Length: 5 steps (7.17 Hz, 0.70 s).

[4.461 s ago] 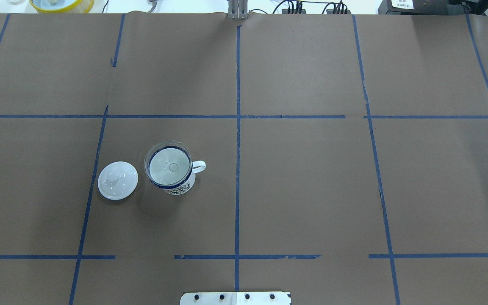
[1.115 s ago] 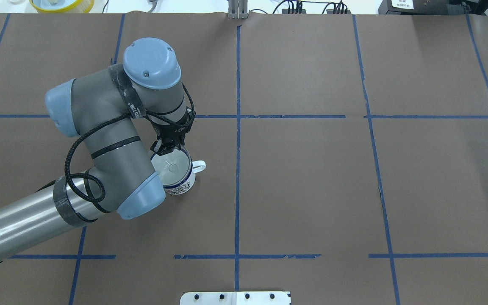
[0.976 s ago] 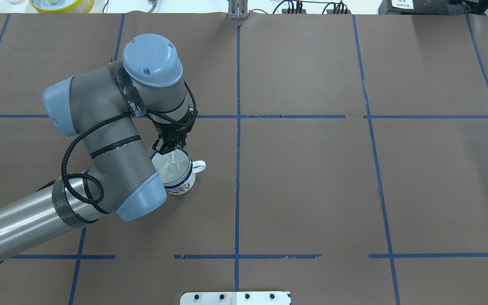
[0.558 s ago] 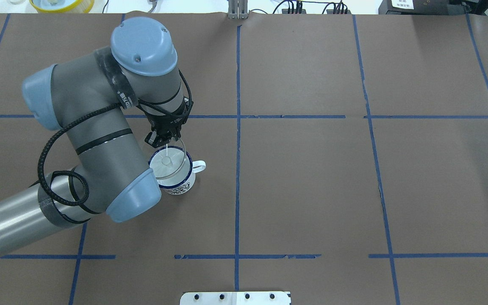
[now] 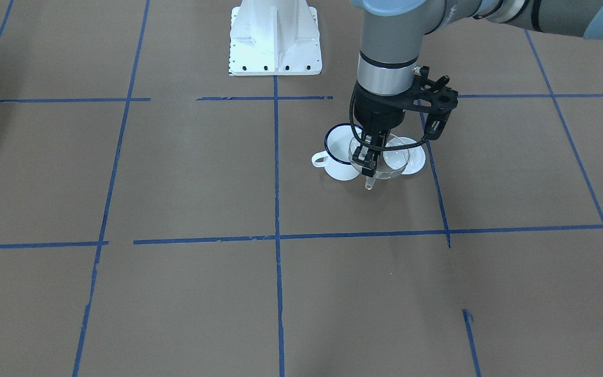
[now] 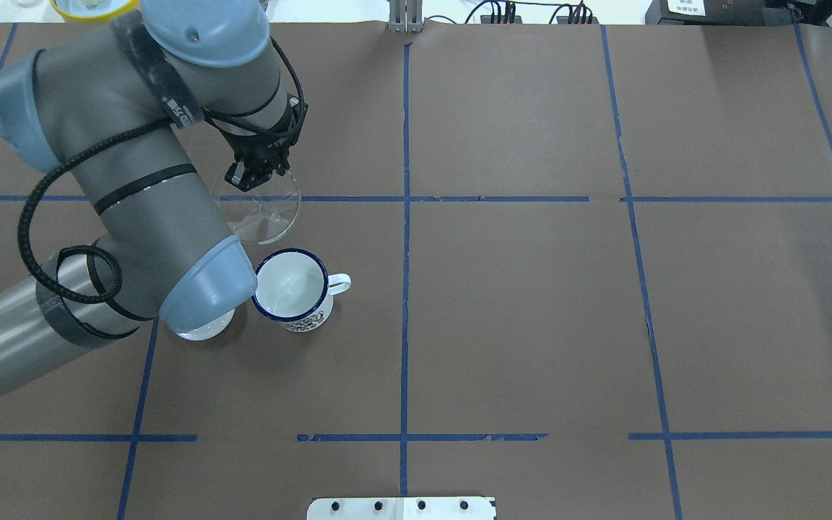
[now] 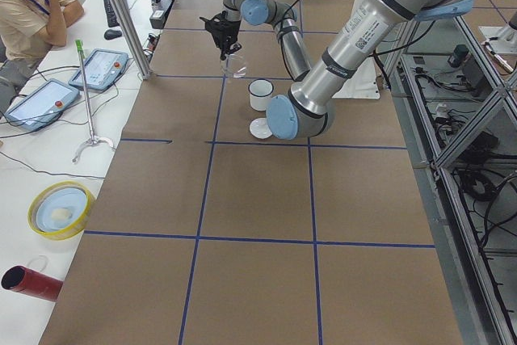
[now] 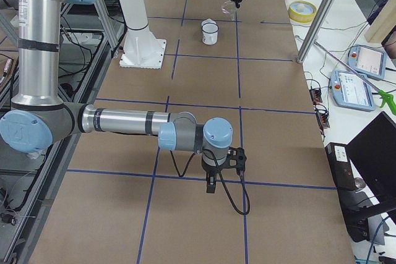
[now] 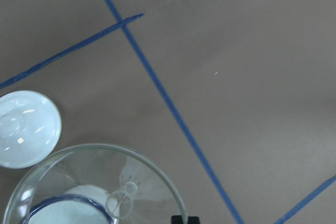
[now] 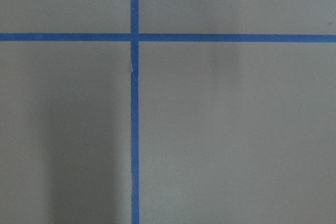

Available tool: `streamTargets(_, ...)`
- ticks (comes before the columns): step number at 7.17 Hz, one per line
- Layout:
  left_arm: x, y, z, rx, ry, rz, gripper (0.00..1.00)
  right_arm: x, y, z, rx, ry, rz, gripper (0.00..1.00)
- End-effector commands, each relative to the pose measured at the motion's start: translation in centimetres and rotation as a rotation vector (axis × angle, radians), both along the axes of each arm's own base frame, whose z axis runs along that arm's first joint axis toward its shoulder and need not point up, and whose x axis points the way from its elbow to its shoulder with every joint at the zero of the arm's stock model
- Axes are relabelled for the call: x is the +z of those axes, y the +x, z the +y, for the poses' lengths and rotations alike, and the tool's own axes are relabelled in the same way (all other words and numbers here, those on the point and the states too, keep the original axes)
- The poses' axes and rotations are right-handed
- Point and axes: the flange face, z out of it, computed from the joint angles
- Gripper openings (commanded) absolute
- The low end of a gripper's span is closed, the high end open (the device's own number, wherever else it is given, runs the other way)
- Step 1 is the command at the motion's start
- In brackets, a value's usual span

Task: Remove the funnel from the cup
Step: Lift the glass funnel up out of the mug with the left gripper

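1. The left gripper (image 6: pixel 256 173) hangs above the brown-papered table (image 6: pixel 531 325), its two fingers pinched together on the rim of the funnel (image 6: pixel 261 217)
2. The funnel is up in the air and wholly out of the cup (image 6: pixel 291 292). Its wide clear mouth is a little tilted and its short spout points down, touching nothing
3. The cup stands upright on the paper in the robot's left half of the table. Its white inside is open to view and its small handle sticks out toward the robot's right
4. A white knobbed lid (image 6: pixel 203 331) lies just beside the cup on the robot's left, half hidden under the left arm's elbow in the overhead view
5. In the left wrist view, looking down through the clear funnel, the cup's dark blue rim shows underneath and the lid sits off to one side
6. The right gripper (image 8: pixel 211 182) points down low over the table beside a blue tape line, well apart from the cup. It shows only in the side view, so I cannot tell whether its fingers are spread or pressed together
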Motion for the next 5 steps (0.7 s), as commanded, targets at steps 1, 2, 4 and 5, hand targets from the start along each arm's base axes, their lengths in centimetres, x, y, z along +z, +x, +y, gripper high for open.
streamTargets(1,3.8,-3.7,-2.6,-0.077,0.196,0.181,0.00,0.0,0.0,0.0,0.000,0.000,0.000,1.00)
streamTargets(2,6.4,-3.4,-4.3,-0.090,0.260,0.229,0.00,0.0,0.0,0.0,0.000,0.000,0.000,1.00)
streamTargets(4,13.0,-2.4,-8.2,-0.185,0.411,0.320,0.00,0.0,0.0,0.0,0.000,0.000,0.000,1.00)
streamTargets(5,15.0,-2.4,-8.5,-0.209,0.437,0.333,0.00,0.0,0.0,0.0,0.000,0.000,0.000,1.00)
